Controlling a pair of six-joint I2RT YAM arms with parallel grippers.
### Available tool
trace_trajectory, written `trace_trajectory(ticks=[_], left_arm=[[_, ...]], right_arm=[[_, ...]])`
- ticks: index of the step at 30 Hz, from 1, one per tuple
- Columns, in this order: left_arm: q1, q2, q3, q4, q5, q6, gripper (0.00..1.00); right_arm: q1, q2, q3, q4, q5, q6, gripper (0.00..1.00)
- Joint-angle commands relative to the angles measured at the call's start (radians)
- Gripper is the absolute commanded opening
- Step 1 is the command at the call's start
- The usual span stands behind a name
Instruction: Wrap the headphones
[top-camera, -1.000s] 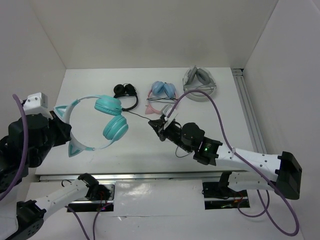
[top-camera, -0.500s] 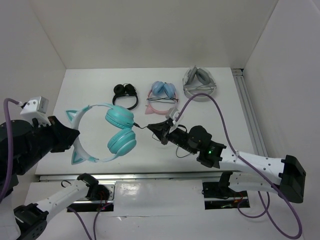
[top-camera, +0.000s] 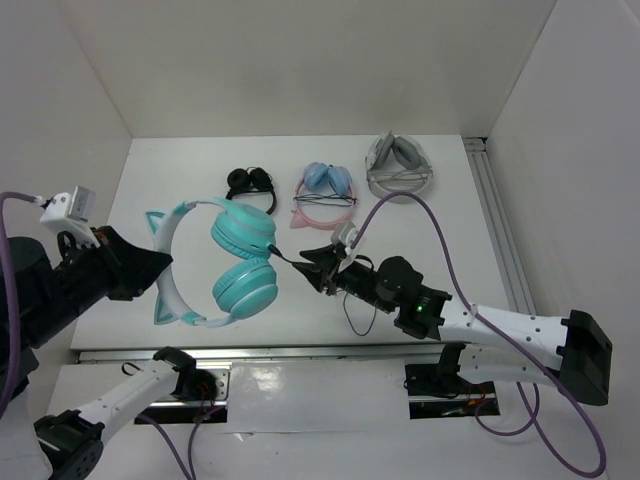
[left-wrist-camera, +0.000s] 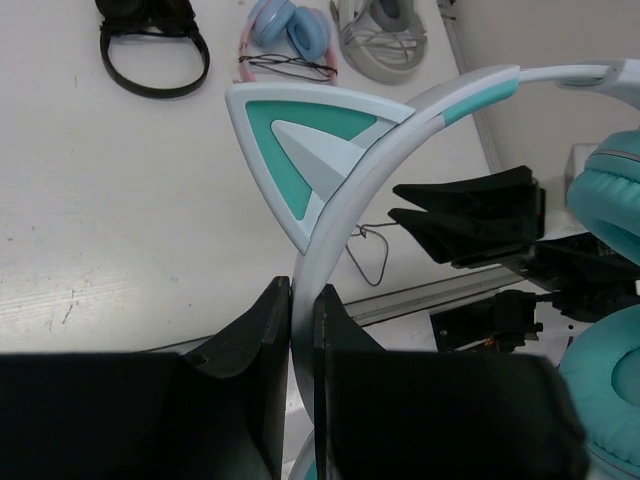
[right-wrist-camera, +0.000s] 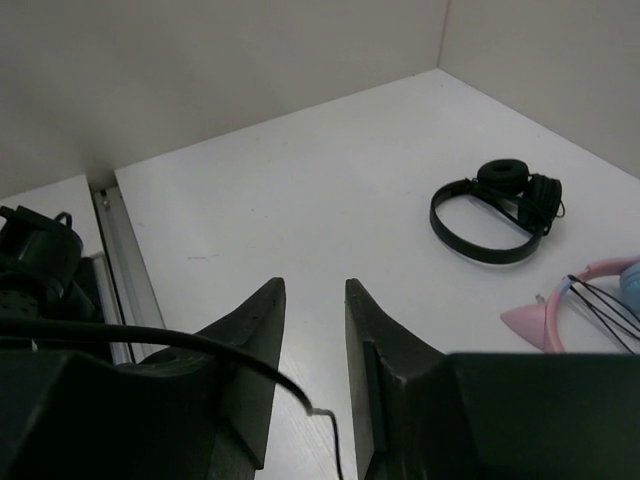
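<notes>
Left gripper (top-camera: 160, 265): clenched on the white-and-teal headband of the headphones (top-camera: 243, 262), which it holds up over the left half of the table (top-camera: 450, 250). The left wrist view confirms the grasp, with both fingers (left-wrist-camera: 250, 335) pressed flat against the band just below a cat ear (left-wrist-camera: 300, 150) (the top view shows only a dark wedge there).

Right gripper (top-camera: 308, 264): released, just beside the teal cups. The right wrist view shows the gap between its fingers (right-wrist-camera: 245, 340), with the black cable (right-wrist-camera: 215, 350) draped over one finger and dropping between them, not pinched.

Far side of the table: black pair (top-camera: 250, 185), pink pair (top-camera: 325, 192) and grey pair (top-camera: 400, 168); the grey pair is outside the right wrist view.
</notes>
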Motion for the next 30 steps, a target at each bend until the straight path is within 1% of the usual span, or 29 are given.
trace_trajectory(ticks=[1,7,9,14,18,20,21,22,27,28,30], left_arm=[[0.015,-0.006,0.081,0.118,0.017,-0.062,0.00],[0.025,0.013,0.150,0.106,-0.023,-0.084,0.00],[0.025,0.013,0.159,0.082,-0.063,-0.093,0.00],[0.025,0.022,0.210,0.059,-0.159,-0.113,0.00],[0.015,0.031,0.233,0.046,-0.189,-0.133,0.00],[0.015,0.031,0.233,0.046,-0.189,-0.133,0.00],[0.015,0.031,0.233,0.046,-0.200,-0.142,0.00],[0.015,0.031,0.233,0.046,-0.210,-0.142,0.00],[0.015,0.031,0.199,0.046,-0.293,-0.151,0.00],[0.015,0.031,0.189,0.055,-0.330,-0.151,0.00],[0.015,0.031,0.150,0.056,-0.370,-0.138,0.00]], right_arm=[[0.007,-0.001,-0.033,0.071,0.055,-0.011,0.38],[-0.004,-0.001,-0.083,0.098,0.075,-0.001,0.38],[-0.015,-0.001,-0.117,0.098,0.098,-0.001,0.40],[-0.045,-0.036,-0.188,0.117,0.098,0.032,0.40],[-0.070,-0.059,-0.209,0.126,0.087,0.054,0.40],[-0.081,-0.060,-0.218,0.126,0.076,0.054,0.31],[-0.081,-0.060,-0.218,0.126,0.076,0.054,0.11],[-0.081,-0.060,-0.218,0.126,0.076,0.054,0.00],[-0.081,-0.050,-0.218,0.091,0.130,0.077,0.00],[-0.081,-0.050,-0.206,0.077,0.185,0.095,0.00],[-0.050,-0.061,-0.173,-0.012,0.259,0.104,0.00]])
